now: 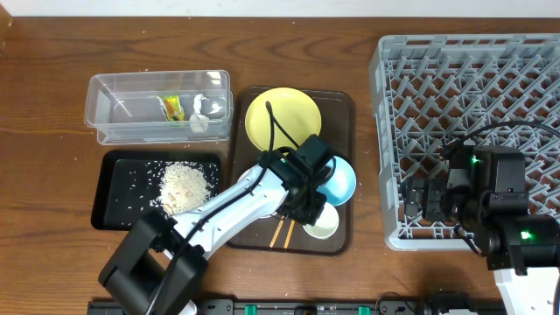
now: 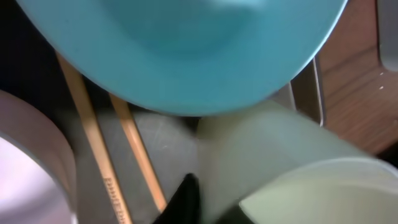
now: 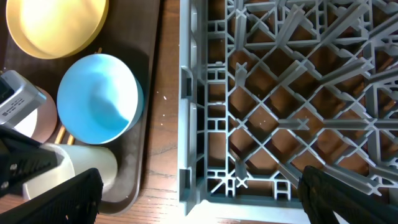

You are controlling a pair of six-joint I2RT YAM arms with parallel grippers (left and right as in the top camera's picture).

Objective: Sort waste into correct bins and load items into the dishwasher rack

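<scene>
- Over the brown serving tray (image 1: 339, 109), the left tool (image 1: 308, 208) presses close against the small pale cup (image 1: 321, 222); I cannot tell whether it is clamped on it.
- A shallow hold could let the cup slip onto the light blue bowl (image 1: 339, 179) or the chopsticks (image 1: 282, 233) just beside it.
- Spread apart, the right tool (image 3: 199, 177) hangs over the dishwasher rack (image 1: 464, 70) corner, where a cup carried across could clip it.
</scene>
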